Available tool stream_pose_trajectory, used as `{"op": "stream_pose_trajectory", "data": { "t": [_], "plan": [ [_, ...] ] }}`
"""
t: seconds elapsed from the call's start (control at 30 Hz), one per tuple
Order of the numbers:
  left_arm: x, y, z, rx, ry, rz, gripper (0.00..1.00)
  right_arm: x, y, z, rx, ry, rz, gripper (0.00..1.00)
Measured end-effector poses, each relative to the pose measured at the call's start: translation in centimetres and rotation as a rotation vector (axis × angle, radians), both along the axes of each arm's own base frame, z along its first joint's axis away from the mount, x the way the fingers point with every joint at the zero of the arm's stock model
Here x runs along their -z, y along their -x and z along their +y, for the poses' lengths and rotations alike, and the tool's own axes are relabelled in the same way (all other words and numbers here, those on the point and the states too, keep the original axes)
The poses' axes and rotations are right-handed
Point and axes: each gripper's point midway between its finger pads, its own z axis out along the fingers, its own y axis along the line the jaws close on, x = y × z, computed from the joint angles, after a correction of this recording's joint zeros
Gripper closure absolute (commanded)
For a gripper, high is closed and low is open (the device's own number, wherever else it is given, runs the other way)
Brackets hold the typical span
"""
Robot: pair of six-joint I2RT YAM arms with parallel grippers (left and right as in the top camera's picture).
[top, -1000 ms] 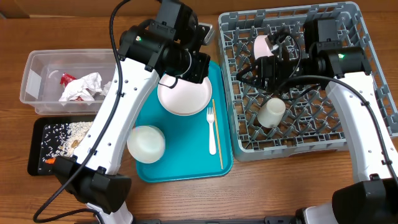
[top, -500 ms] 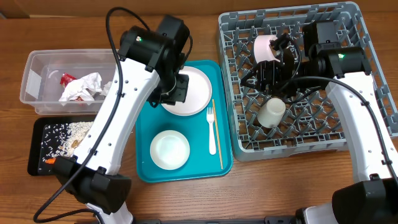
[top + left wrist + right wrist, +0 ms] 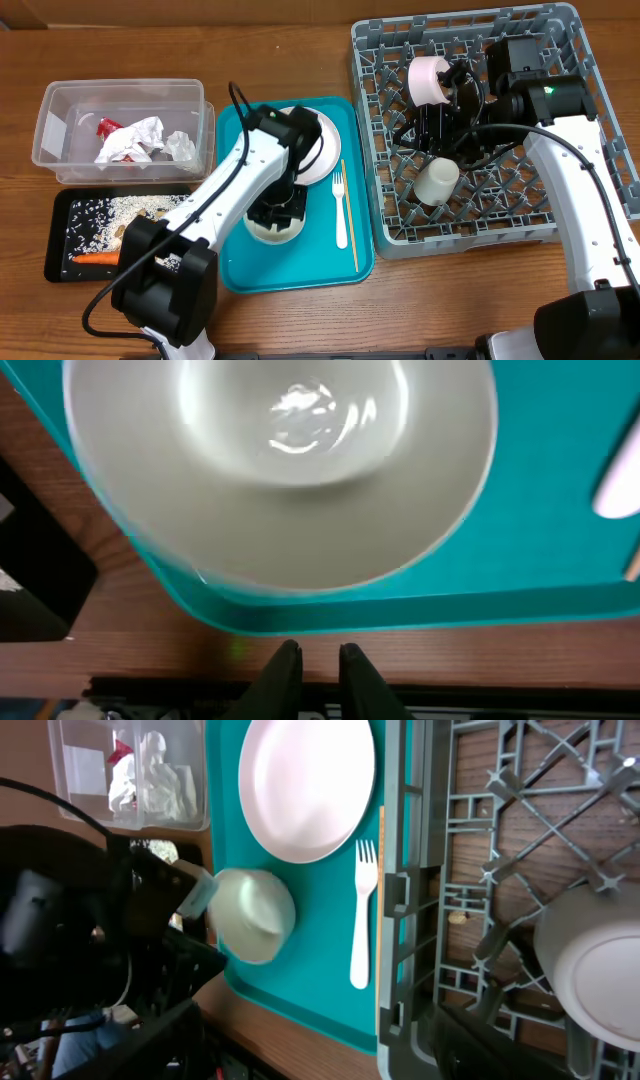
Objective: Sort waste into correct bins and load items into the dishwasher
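Bowl: I see one white bowl (image 3: 275, 222) upright on the teal tray (image 3: 240, 270), near its front edge; in the left wrist view it fills the top of the picture, empty and clean.
Left gripper: my left gripper (image 3: 311, 678) hangs over that bowl, fingers nearly together with a thin gap, holding nothing.
Step in hand: I judge this to be the loading stage, with the left arm lining up on the bowl for a pick.
Next move: I'd spread the fingers, drop one inside the rim and one outside, pinch the wall, then carry it to the rack (image 3: 566, 40).
Other dishes on tray: plate (image 3: 322, 150) behind the bowl, fork (image 3: 339, 208) and stick (image 3: 350, 215) lying side by side to the right.
Rack: a second bowl (image 3: 430, 78) stands on edge among the pegs, a cup (image 3: 436, 182) lies nearer the front.
Right gripper: over the rack by the tilted bowl; from overhead I cannot tell how its jaws stand, but its own camera shows the fingertips wide apart.
Waste: napkins (image 3: 135, 140) and red wrapper (image 3: 106, 126) sit in the clear tub (image 3: 60, 98); scraps (image 3: 125, 210) and carrot (image 3: 98, 258) in the black tray (image 3: 55, 240).
Writing: none I can read anywhere.
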Motion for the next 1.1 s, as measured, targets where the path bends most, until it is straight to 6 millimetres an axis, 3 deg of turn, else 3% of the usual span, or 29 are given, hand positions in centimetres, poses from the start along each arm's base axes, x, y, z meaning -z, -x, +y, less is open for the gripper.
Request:
{"op": "stream_pose_trajectory", "data": {
  "t": [0.13,0.17,0.23,0.3,0.5,0.87,1.0,1.1],
  "plan": [
    [0.3,-0.1,0.9,-0.021,-0.018,0.003,0.78,0.1,0.0,-0.1,0.0,0.009,-0.004,0.24],
    [0.3,-0.2,1.1,-0.025,-0.022,0.0,0.73,0.1,0.0,-0.1,0.0,0.009,-0.003,0.24],
    [0.4,-0.6,1.6,-0.043,-0.028,-0.01,0.55,0.1,-0.1,-0.1,0.0,0.01,-0.004,0.24],
    [0.4,-1.0,1.9,-0.056,-0.029,-0.019,0.46,0.1,0.0,-0.2,0.001,0.012,-0.003,0.24],
    [1.4,-2.6,1.8,-0.09,-0.001,-0.082,0.52,0.2,0.1,-0.2,0.001,0.014,0.003,0.23],
    [5.3,-1.4,0.9,-0.08,0.045,-0.077,0.52,0.2,0.1,-0.2,-0.002,0.014,0.0,0.23],
    [5.4,-1.4,0.7,-0.084,0.054,-0.08,0.68,0.2,0.1,-0.2,-0.001,0.015,0.001,0.23],
    [5.3,-1.2,0.8,-0.079,0.051,-0.068,0.69,0.2,0.1,-0.2,-0.001,0.015,0.0,0.2]
  ]
}}
